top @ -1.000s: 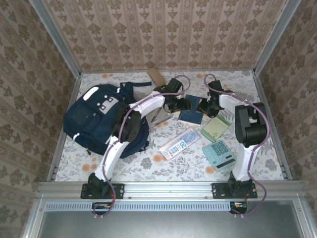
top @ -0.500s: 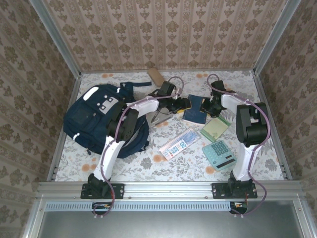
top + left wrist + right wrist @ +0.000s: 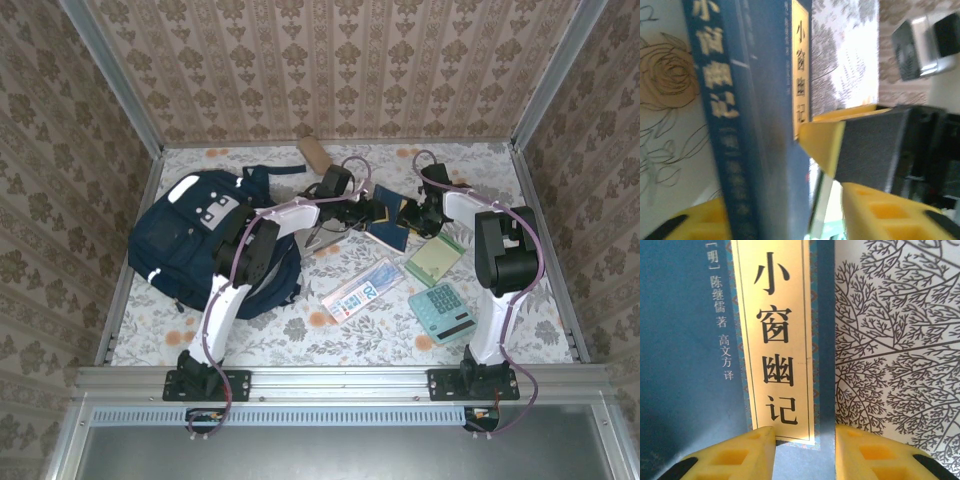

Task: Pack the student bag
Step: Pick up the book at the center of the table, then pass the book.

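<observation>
At mid-table, the left gripper loosely straddles the blue book (right gripper: hold unclear); student bag awaits, calculator lying loose.

Over the past second the left end effector has risen slightly beside the blue book's left edge. Its jaws have narrowed, and its yellow fingers now stand either side of the spine. The book, lying flat on the desk a second ago, is tipped up on edge and shows a narrower face from above, wedged between the two arms. The right end effector drew back slightly to the right, then returned against the book's cover.
</observation>
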Robot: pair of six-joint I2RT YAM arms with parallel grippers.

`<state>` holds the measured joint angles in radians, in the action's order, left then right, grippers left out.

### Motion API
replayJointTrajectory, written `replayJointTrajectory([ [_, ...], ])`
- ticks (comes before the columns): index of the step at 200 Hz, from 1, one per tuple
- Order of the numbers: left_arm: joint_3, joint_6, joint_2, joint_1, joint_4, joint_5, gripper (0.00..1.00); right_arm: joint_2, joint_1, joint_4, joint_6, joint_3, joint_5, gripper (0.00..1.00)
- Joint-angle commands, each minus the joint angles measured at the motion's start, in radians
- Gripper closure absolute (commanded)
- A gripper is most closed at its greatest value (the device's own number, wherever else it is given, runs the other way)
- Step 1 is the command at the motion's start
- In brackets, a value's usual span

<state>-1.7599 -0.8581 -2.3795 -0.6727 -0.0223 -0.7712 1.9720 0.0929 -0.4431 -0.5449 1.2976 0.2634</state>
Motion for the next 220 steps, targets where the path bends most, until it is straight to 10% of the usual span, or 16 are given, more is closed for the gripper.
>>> replayJointTrajectory([
  [1,-0.066,0.132,0.04,-0.001,-0.148,0.031,0.73,0.0,0.004,0.008,0.008,-0.024,0.018,0.64],
  [36,-0.059,0.129,0.065,0.0,-0.14,0.031,1.0,-0.1,-0.013,0.05,-0.007,-0.061,0.033,0.55],
  [220,0.246,-0.101,0.448,0.07,0.196,-0.126,1.0,-0.37,-0.078,0.892,-0.479,-0.327,0.702,0.43],
])
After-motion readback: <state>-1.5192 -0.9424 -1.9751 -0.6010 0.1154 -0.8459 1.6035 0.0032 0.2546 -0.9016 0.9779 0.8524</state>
